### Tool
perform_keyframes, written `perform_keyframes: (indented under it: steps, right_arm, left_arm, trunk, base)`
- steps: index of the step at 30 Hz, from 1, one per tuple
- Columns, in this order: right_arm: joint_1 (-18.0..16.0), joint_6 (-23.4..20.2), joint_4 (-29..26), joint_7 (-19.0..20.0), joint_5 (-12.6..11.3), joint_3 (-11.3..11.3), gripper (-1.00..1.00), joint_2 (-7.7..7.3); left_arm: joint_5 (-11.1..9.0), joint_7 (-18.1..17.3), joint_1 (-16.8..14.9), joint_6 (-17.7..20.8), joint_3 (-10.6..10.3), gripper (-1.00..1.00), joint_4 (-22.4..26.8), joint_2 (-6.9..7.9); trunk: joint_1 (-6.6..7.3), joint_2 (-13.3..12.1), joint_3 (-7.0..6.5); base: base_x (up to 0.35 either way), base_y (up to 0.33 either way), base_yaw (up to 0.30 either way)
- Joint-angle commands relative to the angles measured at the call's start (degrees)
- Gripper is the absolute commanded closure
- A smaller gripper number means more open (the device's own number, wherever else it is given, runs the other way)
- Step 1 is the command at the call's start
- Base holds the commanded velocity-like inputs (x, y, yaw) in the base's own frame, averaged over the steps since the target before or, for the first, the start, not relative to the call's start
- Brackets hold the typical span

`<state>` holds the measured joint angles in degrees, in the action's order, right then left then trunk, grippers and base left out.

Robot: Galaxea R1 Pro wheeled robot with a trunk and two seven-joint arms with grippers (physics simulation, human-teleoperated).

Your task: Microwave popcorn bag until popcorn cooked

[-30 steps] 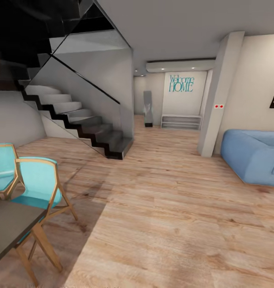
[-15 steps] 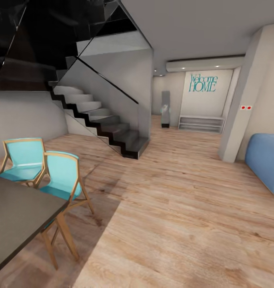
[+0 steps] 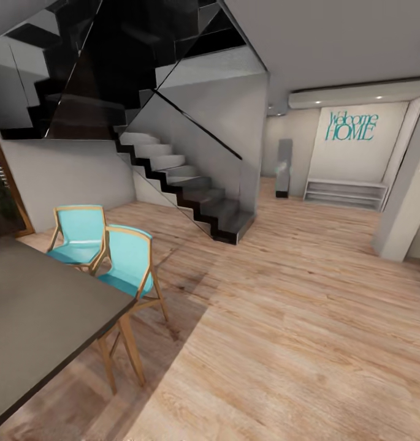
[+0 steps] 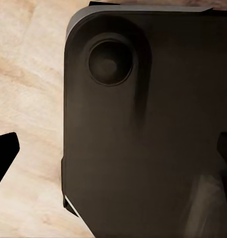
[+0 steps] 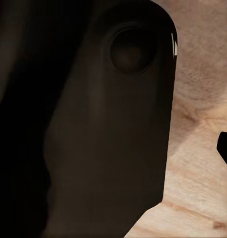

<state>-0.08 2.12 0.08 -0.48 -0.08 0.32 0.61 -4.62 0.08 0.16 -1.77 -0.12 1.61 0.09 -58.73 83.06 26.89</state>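
A dark staircase [image 3: 197,196] with glass side panels climbs up and away across a pale wood floor [image 3: 283,331], and two turquoise chairs [image 3: 105,251] on wooden frames sit tucked against the near corner of a dark counter [image 3: 38,318]. Far down the room, teal "Welcome HOME" lettering [image 3: 351,125] hangs on the white wall above a low grey shelf [image 3: 344,193], with a grey pillar-like unit [image 3: 284,167] just beside the shelf.

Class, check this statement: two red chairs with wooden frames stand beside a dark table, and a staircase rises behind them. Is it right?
Not quite. The head view shows the two chairs are turquoise, not red. The rest holds: they have wooden frames, stand beside the dark table, and the staircase rises behind them.
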Motion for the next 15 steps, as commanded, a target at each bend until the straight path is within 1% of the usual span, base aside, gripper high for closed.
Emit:
perform_keyframes:
  steps: [1, 15]
  right_arm:
    - [0.0, 0.2, 0.0, 0.0, 0.0, 0.0, -1.0, 0.0]
    - [0.0, 0.2, 0.0, 0.0, 0.1, 0.0, -1.0, 0.0]
  left_arm:
    - [-0.5, 0.0, 0.0, -0.1, -0.1, -1.0, 0.1, 0.0]
    - [-0.5, 0.0, 0.0, -0.1, -0.1, -1.0, 0.1, 0.0]
  trunk:
    - [0.0, 0.0, 0.04]
    - [0.0, 0.0, 0.04]
  base:
    - [0.0, 0.0, 0.3]
    - [0.0, 0.0, 0.3]
